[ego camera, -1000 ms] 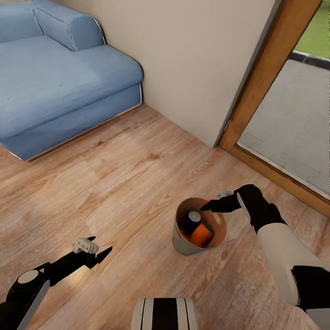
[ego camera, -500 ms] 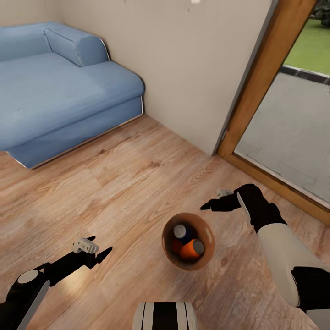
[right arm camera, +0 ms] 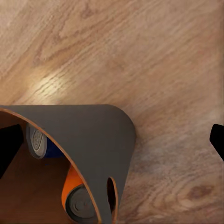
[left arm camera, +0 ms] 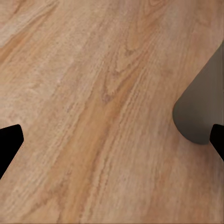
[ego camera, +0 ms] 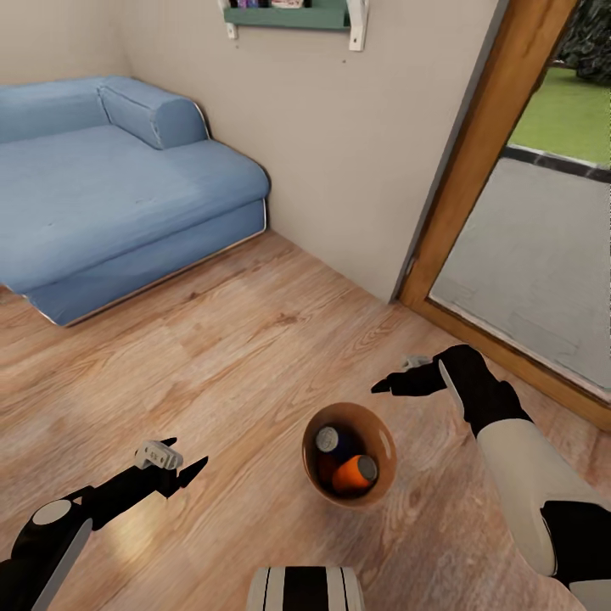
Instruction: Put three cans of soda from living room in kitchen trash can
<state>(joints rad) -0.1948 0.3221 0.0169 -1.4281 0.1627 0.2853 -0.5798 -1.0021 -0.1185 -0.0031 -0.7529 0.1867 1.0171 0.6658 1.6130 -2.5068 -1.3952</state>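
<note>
The tash can [ego camera: 378,484], a grey tapered bucket with a brown inside, stands on the wood floor in front of me. Inside it lie a blue can of soda [ego camera: 327,440] and an orange can of soda [ego camera: 355,472], silver tops up. My right gripper [ego camera: 383,383] hovers open just beyond the rim, apart from it. The right wrist view looks down on the bucket's grey wall [right arm camera: 98,140], the blue can [right arm camera: 38,142] and the orange can [right arm camera: 77,198]. My left gripper [ego camera: 191,452] is open and empty over bare floor, with the bucket's side [left arm camera: 200,107] beside it.
A blue sofa [ego camera: 127,195] stands at the back left against a beige wall with a green shelf [ego camera: 288,13]. A wooden door frame [ego camera: 488,161] and a glass door to a paved patio [ego camera: 535,246] are on the right. Open wood floor lies between.
The tash can has left my right gripper's fingertips and now sits lower and nearer me. The head view has tilted up, bringing the wall shelf into sight. Both arms look unmoved.
</note>
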